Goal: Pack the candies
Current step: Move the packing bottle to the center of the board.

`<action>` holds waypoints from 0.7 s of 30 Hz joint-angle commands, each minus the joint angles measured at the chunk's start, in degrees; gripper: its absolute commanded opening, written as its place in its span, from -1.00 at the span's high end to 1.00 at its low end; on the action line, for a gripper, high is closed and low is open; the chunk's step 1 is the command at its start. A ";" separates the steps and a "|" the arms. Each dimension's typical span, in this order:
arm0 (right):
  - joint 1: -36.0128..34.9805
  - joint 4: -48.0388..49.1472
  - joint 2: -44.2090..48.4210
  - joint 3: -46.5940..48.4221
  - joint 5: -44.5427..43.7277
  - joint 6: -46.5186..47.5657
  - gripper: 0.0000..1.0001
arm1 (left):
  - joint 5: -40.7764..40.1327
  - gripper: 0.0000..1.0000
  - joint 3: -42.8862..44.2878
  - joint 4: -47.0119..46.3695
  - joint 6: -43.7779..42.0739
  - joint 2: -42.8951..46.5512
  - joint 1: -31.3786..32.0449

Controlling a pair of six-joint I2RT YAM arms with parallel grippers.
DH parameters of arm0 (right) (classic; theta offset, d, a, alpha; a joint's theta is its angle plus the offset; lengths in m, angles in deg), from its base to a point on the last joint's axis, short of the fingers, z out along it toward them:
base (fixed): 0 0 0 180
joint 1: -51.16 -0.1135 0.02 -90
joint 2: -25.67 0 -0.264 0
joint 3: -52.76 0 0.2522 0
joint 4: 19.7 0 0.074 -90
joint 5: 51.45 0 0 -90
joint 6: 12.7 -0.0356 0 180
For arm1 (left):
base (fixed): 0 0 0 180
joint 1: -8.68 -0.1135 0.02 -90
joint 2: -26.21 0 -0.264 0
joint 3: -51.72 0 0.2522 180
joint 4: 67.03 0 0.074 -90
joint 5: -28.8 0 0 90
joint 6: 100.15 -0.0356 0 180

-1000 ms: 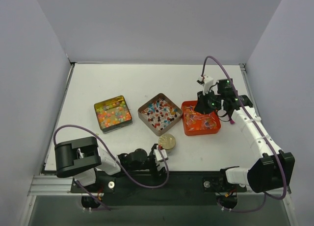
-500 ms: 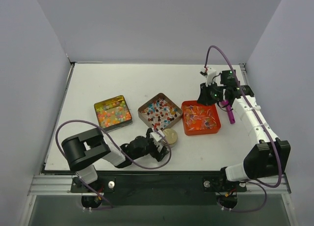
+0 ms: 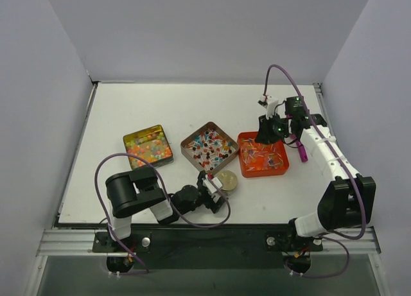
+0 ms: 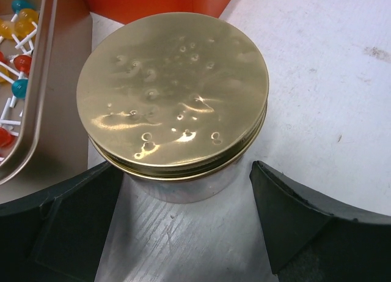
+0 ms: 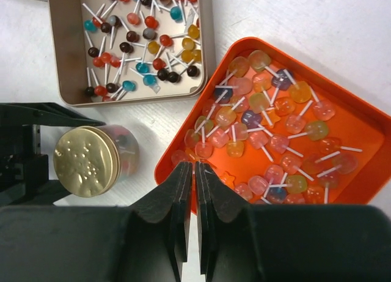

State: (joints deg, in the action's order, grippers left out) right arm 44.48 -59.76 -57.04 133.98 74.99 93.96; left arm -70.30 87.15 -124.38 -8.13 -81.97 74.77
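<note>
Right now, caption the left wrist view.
Left gripper, open, flanks the gold-lidded jar beside a tan tin.

Colourful candies loose in gold tin, bronze tin, orange tray.

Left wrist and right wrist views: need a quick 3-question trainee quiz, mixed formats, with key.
1. True or false: the jar has its gold lid off.
2. The open jaws of the left gripper flank: A the jar, B the bronze tin, C the bead tin.
3. Fill in: the right gripper hovers at the edge of the ___ tray.
Key: 1 false; 2 A; 3 orange.
</note>
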 commanded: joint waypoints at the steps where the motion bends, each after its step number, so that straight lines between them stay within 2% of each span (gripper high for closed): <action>1: 0.35 0.47 -1.13 -0.31 6.78 1.61 0.79 | -0.30 -0.95 -1.37 10.03 -4.65 -3.79 0.80; 8: 0.17 -11.11 -3.50 2.93 13.03 12.15 0.66 | -1.26 -0.95 0.91 6.25 -8.17 -7.12 3.17; 13: 0.26 -18.95 -6.05 5.22 16.11 22.08 0.46 | -1.88 -0.95 3.38 6.60 -7.48 -9.32 4.75; 16: 0.17 -24.48 -6.23 5.84 17.87 31.55 0.32 | -1.62 -0.95 3.73 7.04 -5.45 -10.47 4.93; 17: 0.17 -27.89 -6.05 5.75 18.04 38.20 0.29 | -1.45 -0.95 3.99 6.78 -5.36 -10.91 4.93; 19: 0.09 -32.03 -5.70 5.58 18.83 45.79 0.20 | -0.75 -0.91 4.17 6.69 -4.31 -11.52 4.76; 21: -0.44 -39.59 -5.87 5.49 19.19 60.06 0.12 | 0.57 -0.82 4.34 7.21 -3.26 -11.88 4.67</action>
State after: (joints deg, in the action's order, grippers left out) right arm 44.46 -82.98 -63.43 137.87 89.51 126.92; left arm -72.64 92.84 -130.63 -12.09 -89.49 78.99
